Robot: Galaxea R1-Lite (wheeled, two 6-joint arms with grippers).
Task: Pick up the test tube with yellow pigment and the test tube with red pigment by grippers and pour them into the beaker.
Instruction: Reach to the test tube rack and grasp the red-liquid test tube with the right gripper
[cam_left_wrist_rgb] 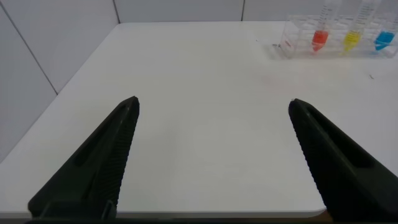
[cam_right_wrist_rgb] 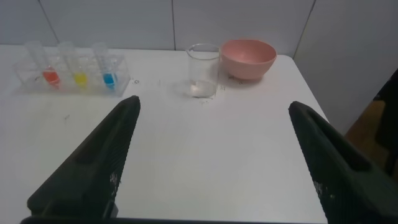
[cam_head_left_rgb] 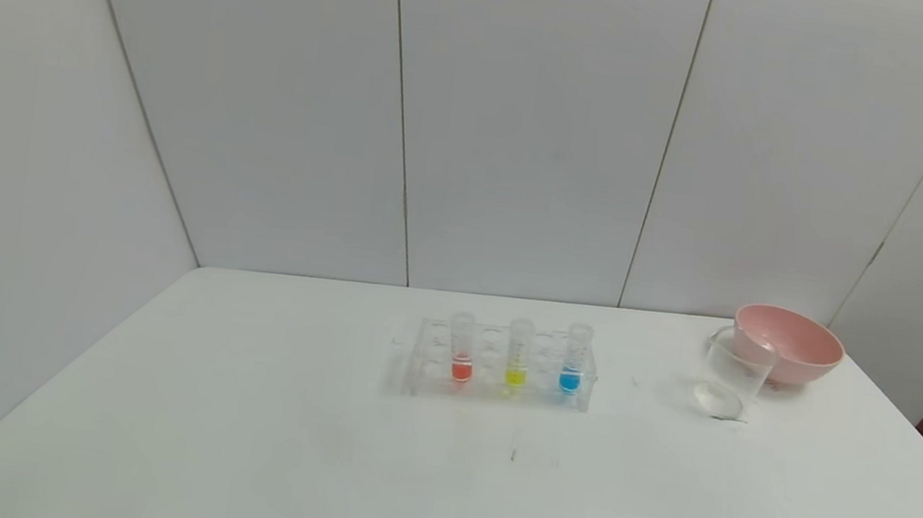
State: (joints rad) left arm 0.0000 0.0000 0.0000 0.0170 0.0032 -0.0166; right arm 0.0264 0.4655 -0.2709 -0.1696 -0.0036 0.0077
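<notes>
A clear rack [cam_head_left_rgb: 499, 382] stands mid-table with three upright tubes. The test tube with red pigment [cam_head_left_rgb: 462, 348] is on its left, the test tube with yellow pigment [cam_head_left_rgb: 517, 354] in the middle. The clear beaker [cam_head_left_rgb: 731, 375] stands to the right of the rack, empty. Neither arm shows in the head view. My left gripper [cam_left_wrist_rgb: 213, 107] is open and empty near the table's front left, far from the rack [cam_left_wrist_rgb: 298, 38]. My right gripper [cam_right_wrist_rgb: 213, 107] is open and empty near the front right, with the beaker [cam_right_wrist_rgb: 203, 70] and rack [cam_right_wrist_rgb: 71, 78] ahead of it.
A blue-liquid tube [cam_head_left_rgb: 574, 359] stands at the rack's right end. A pink bowl [cam_head_left_rgb: 791, 344] sits just behind the beaker at the back right, near the table's right edge. Grey wall panels close off the back.
</notes>
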